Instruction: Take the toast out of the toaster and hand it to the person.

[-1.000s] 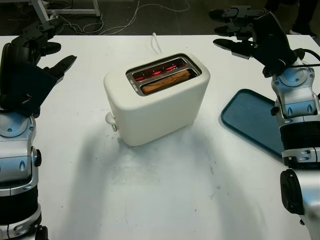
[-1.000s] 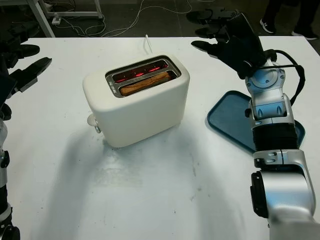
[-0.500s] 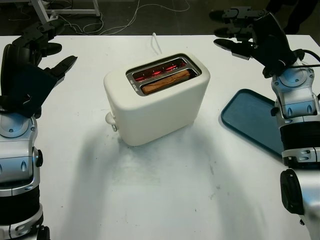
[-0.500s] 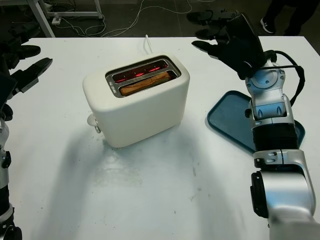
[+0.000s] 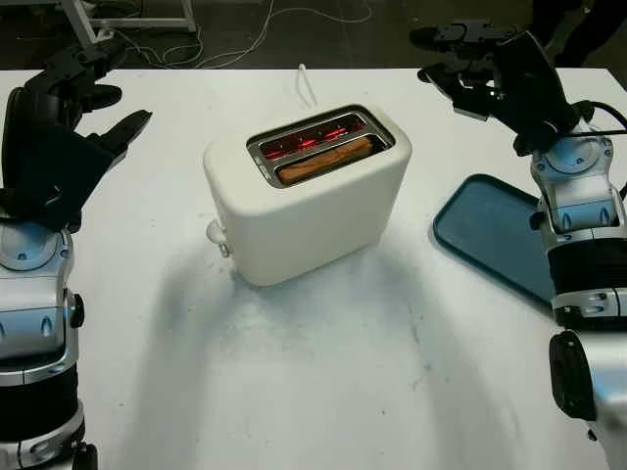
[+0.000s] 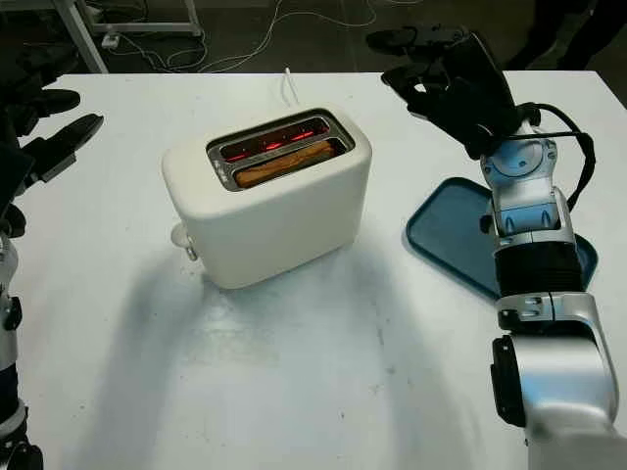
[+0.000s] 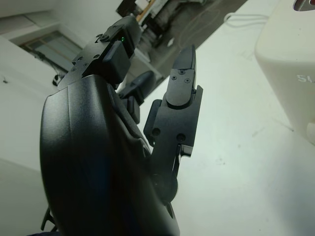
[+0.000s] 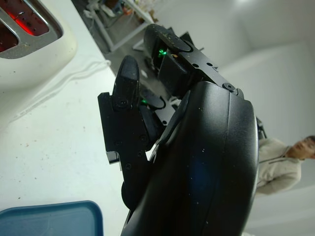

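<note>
A cream two-slot toaster (image 5: pixel 309 191) stands mid-table, its slots glowing red inside. One slice of toast (image 5: pixel 325 159) sits down in the nearer slot. My left hand (image 5: pixel 83 103) is raised at the left side of the table, open and holding nothing, well apart from the toaster. My right hand (image 5: pixel 470 64) is held up at the far right, level with the toaster's top and to its right, open and holding nothing. A person (image 8: pixel 280 157) in a light top stands beyond my right hand in the right wrist view.
A blue tray (image 5: pixel 495 235) lies flat on the table right of the toaster, next to my right forearm. The toaster's white cord (image 5: pixel 306 83) runs off the far edge. Cables and a stand's legs lie on the floor beyond.
My right hand has closed its fingers a little. The left hand, toaster and toast are as before.
</note>
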### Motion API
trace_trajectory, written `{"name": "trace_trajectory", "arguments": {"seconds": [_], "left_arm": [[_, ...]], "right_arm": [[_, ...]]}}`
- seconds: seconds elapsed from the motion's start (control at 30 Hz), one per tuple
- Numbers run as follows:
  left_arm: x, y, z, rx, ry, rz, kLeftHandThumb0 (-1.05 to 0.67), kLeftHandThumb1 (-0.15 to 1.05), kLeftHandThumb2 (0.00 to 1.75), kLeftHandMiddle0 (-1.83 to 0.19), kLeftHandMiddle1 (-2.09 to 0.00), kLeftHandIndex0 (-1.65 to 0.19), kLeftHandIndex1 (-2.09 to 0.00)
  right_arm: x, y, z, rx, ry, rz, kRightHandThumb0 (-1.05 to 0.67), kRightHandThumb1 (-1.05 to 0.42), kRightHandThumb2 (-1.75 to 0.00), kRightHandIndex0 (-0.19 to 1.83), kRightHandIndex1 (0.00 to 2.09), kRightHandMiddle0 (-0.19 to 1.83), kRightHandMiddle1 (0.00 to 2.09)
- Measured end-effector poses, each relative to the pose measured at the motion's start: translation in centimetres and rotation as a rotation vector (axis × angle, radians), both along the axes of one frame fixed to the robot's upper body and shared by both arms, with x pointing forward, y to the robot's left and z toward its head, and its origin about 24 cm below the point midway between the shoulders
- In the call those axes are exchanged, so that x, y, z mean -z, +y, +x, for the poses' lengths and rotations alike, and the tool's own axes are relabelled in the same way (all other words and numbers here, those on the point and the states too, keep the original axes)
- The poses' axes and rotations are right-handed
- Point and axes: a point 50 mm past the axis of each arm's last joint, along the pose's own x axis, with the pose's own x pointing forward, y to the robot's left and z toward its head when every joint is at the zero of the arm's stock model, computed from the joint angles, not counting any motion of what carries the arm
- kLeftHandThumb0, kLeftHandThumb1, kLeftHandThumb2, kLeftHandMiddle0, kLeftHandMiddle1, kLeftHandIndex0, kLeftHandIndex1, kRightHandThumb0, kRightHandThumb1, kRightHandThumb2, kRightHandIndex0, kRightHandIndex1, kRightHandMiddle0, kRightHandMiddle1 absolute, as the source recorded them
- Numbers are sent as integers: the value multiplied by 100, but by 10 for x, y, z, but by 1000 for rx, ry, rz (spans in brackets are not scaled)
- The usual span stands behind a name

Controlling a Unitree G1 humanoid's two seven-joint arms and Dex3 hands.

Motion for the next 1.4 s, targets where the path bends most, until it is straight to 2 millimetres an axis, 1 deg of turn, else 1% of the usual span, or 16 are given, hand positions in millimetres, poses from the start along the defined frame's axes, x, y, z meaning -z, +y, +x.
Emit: {"name": "trace_trajectory", "arguments": {"seconds": [0.13,0.33,0.47,0.5,0.53,0.57,0.6,0.67,0.7,0.8,1.07,1.4], "left_arm": [[0,0,0,0,0,0,-20,92,15,-19,-88,-46,-18],[0,0,0,1,0,0,-20,92,15,-19,-89,-45,-18],[0,-1,0,2,1,1,-20,92,14,-19,-89,-45,-18],[0,-1,0,3,1,0,-20,92,14,-19,-90,-46,-18],[0,-1,0,3,1,0,-20,92,14,-19,-90,-46,-18],[0,-1,0,3,1,0,-20,92,14,-19,-90,-46,-18],[0,-1,0,3,1,0,-21,92,14,-19,-91,-46,-18],[0,-1,0,3,2,0,-21,92,14,-19,-91,-45,-18],[1,-1,0,3,2,0,-21,92,14,-19,-92,-45,-19],[1,-1,0,4,3,-3,-21,92,14,-18,-92,-45,-19],[1,-1,0,6,3,-5,-20,92,16,-17,-92,-44,-19],[1,-1,0,4,2,-3,-19,92,15,-18,-93,-45,-20]], "right_arm": [[1,-1,0,5,9,2,-27,-92,-58,73,30,78,3],[1,0,0,5,9,2,-26,-92,-55,73,30,77,2],[1,0,0,2,4,-2,-24,-92,-46,77,32,79,2],[1,0,0,1,2,-5,-23,-92,-38,78,32,79,2],[1,0,0,2,3,-6,-23,-92,-34,78,32,79,2],[1,0,0,3,3,-7,-22,-92,-25,80,33,79,2],[1,0,0,6,3,-10,-18,-87,-14,77,32,79,2],[1,0,1,11,8,-12,-11,-82,-6,75,31,78,1],[0,0,0,12,9,-11,-4,-78,-2,74,31,77,1],[0,0,0,15,13,-7,6,-75,-1,74,31,76,0],[-1,-1,0,22,39,11,6,-72,0,72,30,74,0],[-2,0,0,18,47,14,-5,-72,0,74,31,77,1]]}}
